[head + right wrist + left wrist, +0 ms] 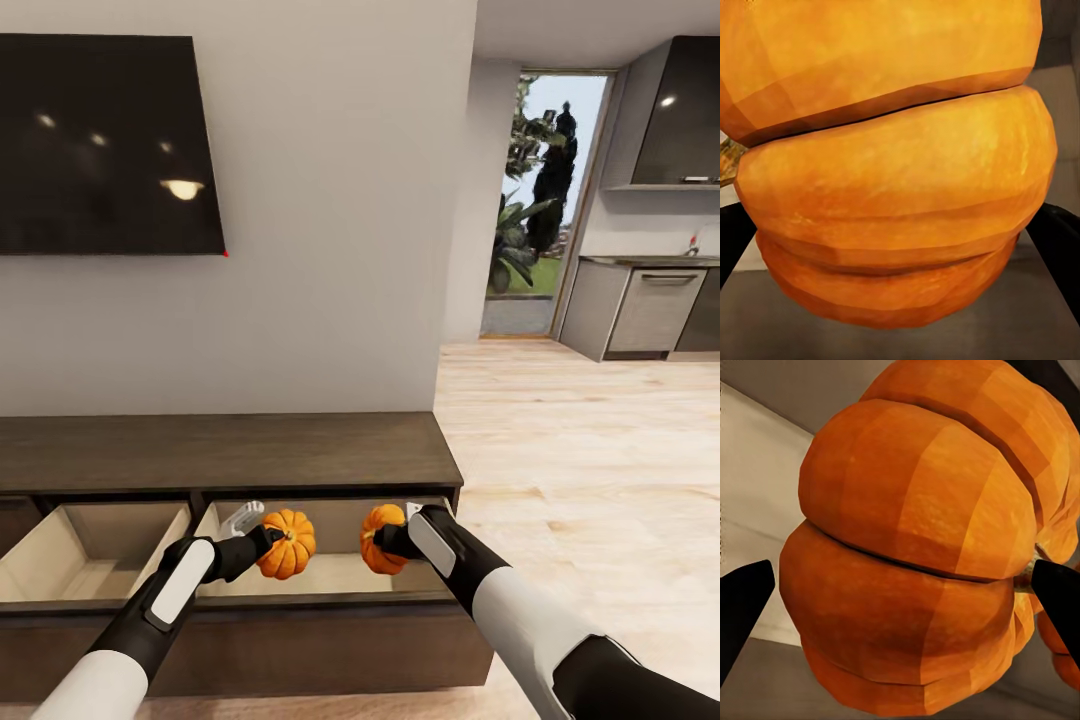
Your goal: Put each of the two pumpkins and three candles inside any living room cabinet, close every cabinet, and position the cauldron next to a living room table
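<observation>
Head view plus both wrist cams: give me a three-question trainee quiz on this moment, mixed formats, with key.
1. True or false: the long dark-brown wooden cabinet has both of its visible drawers shut.
2. What does the left gripper hold? A) a candle B) a bright-orange ribbed pumpkin C) nothing
3. Fill in: the right gripper holds its own orange pumpkin above the open ____.

Key: 1 false; 2 B; 3 drawer.

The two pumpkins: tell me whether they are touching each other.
Apart. The head view shows pale drawer interior between the left tool's pumpkin and the right tool's pumpkin, both held over the open cabinet drawer.
</observation>
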Controlling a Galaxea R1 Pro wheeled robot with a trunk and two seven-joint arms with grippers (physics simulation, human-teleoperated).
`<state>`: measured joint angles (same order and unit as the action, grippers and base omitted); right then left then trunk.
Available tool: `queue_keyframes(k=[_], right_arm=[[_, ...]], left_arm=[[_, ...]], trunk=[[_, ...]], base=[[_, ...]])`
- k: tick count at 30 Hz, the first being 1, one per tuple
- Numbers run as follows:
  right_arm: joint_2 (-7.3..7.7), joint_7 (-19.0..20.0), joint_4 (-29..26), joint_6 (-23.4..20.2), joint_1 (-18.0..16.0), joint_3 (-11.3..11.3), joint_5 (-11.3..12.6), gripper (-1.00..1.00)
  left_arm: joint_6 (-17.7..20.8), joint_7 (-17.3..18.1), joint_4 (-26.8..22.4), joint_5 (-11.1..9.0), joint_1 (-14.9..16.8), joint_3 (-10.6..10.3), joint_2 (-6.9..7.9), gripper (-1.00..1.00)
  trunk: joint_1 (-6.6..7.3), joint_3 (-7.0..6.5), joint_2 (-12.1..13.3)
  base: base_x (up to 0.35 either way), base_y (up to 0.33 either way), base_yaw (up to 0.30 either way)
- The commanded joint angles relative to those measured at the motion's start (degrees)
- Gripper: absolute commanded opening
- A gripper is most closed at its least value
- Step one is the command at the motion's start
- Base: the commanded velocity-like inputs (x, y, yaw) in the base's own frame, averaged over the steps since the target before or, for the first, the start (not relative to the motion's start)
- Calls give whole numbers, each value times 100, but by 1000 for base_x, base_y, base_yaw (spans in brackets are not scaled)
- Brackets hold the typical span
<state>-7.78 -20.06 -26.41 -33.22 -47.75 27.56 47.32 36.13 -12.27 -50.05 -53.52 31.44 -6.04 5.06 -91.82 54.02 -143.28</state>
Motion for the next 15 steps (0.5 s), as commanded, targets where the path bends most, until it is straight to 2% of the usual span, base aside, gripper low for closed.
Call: queue_keyframes(k=[1, 6, 15], right_arm=[[4, -59, -11, -9, -5, 39, 57, -100], [-2, -59, -6, -9, -5, 45, 71, -100], [-16, -59, 54, -64, 3, 164, 78, -100]], left_arm=[[2, -57, -8, -62, 3, -20, 7, -100], [2, -57, -13, -62, 3, -20, 5, -100], [7, -57, -22, -77, 3, -20, 3, -100]], trunk=[[1, 6, -3], [1, 6, -3], [1, 6, -3]], base=[[113, 33, 0], [122, 30, 0], [8, 2, 0]])
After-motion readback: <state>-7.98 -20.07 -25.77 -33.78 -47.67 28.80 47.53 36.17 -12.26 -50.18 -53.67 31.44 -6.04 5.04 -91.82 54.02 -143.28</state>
